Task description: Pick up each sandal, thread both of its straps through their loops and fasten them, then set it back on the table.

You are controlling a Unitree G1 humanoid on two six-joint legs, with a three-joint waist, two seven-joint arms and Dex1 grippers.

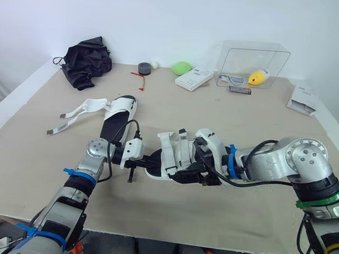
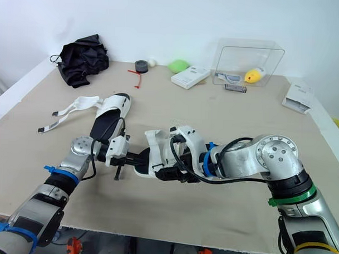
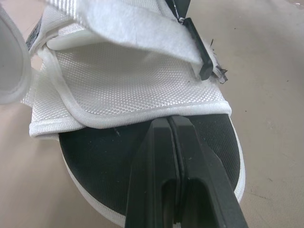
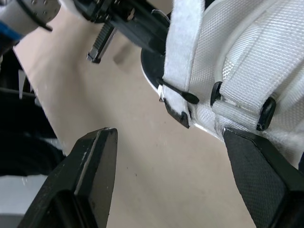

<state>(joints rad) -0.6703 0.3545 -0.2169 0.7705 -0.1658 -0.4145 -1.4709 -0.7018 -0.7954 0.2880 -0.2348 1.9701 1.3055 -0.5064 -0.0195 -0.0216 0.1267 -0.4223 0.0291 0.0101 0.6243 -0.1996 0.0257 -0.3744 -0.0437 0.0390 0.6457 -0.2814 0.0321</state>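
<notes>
The desk (image 1: 240, 185) carried two sandals. The far sandal (image 1: 118, 117) lay left of centre, its long axis running front to back and its loose straps splayed toward the left edge. The near sandal (image 1: 170, 152) sat close to the front edge at about the middle, its long axis along that edge between the two arms: bare black footbed toward the left arm, strapped part toward the right.

The left gripper (image 3: 170, 122) was closed, finger against finger, lying along the footbed with its tips at the hem of the woven upper; whether any fabric was pinched could not be told. The right gripper (image 4: 167, 137) stood wide apart and held nothing, just beside the strapped side.

A fuzzy white strap (image 4: 183, 52) with a black end tab hung directly ahead of the right fingers, and the black loops (image 4: 266, 113) sat just beyond it on the webbing. By that layout, the right arm looked the nearer one to take the strap, while the left steadied the sole.
</notes>
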